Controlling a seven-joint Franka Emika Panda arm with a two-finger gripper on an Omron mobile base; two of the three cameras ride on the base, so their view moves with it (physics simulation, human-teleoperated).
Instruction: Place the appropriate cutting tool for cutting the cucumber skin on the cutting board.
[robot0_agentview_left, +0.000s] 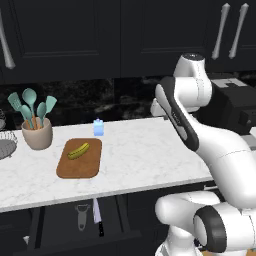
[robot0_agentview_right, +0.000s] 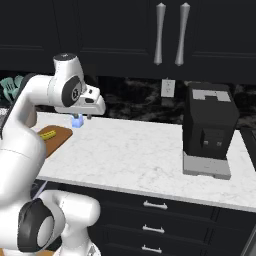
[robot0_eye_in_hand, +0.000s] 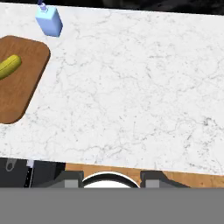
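Peeler (robot0_agentview_left: 82, 217) lies in open drawer (robot0_agentview_left: 60, 220) below surface (robot0_agentview_left: 150, 160), beside knife (robot0_agentview_left: 97, 216); cucumber (robot0_agentview_left: 78, 150) on cutting board (robot0_agentview_left: 80, 160); end effector (robot0_eye_in_hand: 111, 180) fingers apart, empty, tips cut off at frame bottom; arm hides board's near end in right view.

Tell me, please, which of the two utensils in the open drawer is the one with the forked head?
The dark-grey peeler, the left of the pair. It is short with a wider forked head, while the knife beside it is longer, with a silver blade and black handle.
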